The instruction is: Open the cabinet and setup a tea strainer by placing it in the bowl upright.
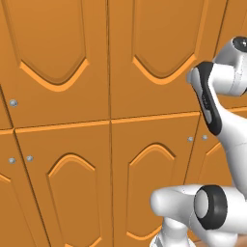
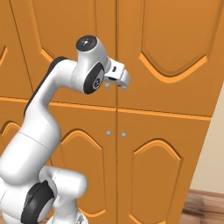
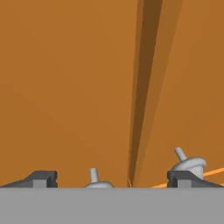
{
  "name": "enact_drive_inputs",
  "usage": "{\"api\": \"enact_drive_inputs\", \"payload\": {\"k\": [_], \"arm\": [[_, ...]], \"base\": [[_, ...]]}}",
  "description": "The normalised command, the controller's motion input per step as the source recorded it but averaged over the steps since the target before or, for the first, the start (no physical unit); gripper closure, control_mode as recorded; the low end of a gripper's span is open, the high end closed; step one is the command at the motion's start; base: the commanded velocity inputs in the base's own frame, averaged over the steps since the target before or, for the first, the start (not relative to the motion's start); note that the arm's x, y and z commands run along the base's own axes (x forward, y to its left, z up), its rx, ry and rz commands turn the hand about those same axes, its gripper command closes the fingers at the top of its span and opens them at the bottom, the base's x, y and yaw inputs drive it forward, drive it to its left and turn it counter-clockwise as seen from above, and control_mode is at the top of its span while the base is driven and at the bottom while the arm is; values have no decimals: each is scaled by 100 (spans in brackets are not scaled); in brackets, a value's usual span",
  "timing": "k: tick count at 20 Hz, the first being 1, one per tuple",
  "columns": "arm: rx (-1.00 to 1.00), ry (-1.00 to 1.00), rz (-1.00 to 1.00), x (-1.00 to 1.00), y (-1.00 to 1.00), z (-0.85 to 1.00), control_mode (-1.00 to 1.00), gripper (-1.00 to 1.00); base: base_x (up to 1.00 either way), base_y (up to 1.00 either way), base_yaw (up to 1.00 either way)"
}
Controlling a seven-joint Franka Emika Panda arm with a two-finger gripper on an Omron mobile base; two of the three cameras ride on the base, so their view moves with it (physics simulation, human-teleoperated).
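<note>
Gripper [image 3: 112, 179] hovering spread wide at cabinet [image 3: 65, 87] door seam, straddling knob [image 3: 94, 175] (second knob [image 3: 189, 162] beside).

Cabinet [image 2: 166, 52]: orange-brown wood, tall upper doors w/ raised panels ending in a downward point, all shut. Fills upper half of both base views. Silver knob [image 3: 189, 162] at lower right of hand view, beside the dark seam between two doors.
</note>
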Motion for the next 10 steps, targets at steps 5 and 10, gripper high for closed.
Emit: {"api": "enact_drive_inputs", "payload": {"k": [5, 10], "arm": [[0, 1, 0, 10, 8, -19, -100, -100], [0, 1, 0, 17, 0, -10, -100, -100]], "base": [[0, 0, 0], [0, 0, 0]]}}
